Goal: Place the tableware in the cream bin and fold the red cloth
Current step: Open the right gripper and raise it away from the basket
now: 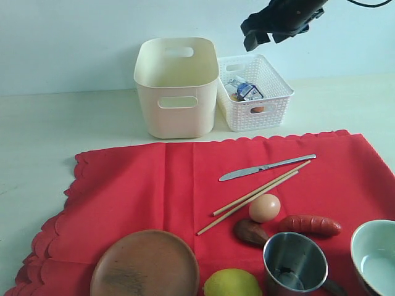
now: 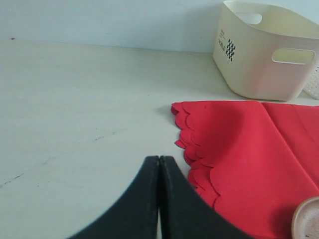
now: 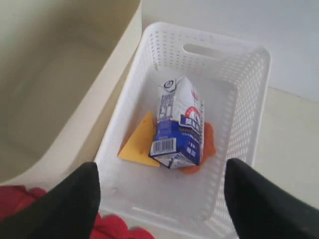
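Though lettering blurs, barcoded milk carton, checker-labelled cream bin

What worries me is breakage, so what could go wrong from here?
1. The egg lies right beside the chopsticks; lifting them may send it rolling across the red cloth.
2. The cream bin stands right beside the white basket, over which the open right claw hangs; tableware could land in the wrong one.
3. Folding before the plate, cup and bowl are off would likely tip them.
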You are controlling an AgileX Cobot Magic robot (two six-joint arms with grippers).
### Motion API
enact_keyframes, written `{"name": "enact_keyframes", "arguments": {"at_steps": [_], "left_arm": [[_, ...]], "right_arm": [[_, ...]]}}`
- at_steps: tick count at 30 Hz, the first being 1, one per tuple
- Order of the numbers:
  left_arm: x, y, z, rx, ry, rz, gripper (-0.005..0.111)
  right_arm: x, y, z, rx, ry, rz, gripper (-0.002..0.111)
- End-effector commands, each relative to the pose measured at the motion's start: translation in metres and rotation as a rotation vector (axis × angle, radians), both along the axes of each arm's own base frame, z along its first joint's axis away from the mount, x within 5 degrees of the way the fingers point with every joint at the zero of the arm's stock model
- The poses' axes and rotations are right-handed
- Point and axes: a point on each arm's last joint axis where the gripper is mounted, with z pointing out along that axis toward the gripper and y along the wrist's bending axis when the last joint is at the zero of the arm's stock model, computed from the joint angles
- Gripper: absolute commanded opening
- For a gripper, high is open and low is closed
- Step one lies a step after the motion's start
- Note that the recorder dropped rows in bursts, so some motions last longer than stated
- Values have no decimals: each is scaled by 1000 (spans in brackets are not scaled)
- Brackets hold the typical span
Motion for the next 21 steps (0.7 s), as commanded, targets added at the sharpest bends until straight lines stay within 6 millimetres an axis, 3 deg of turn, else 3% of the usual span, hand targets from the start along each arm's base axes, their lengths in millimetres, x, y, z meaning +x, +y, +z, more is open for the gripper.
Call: {"name": "enact_keyframes", "arguments": {"at_steps": [1,8,21], "left_arm": [[0,0,0,-1,-9,3,0],[0,0,0,-1,-9,3,0],[0,0,0,-1,-9,3,0]], "right_arm": [[-13,-6,23,-31,18,-11,62],[-25,-7,35,-28,75,-17,61],[-33,-11,39,-52,132,-43,61]]}}
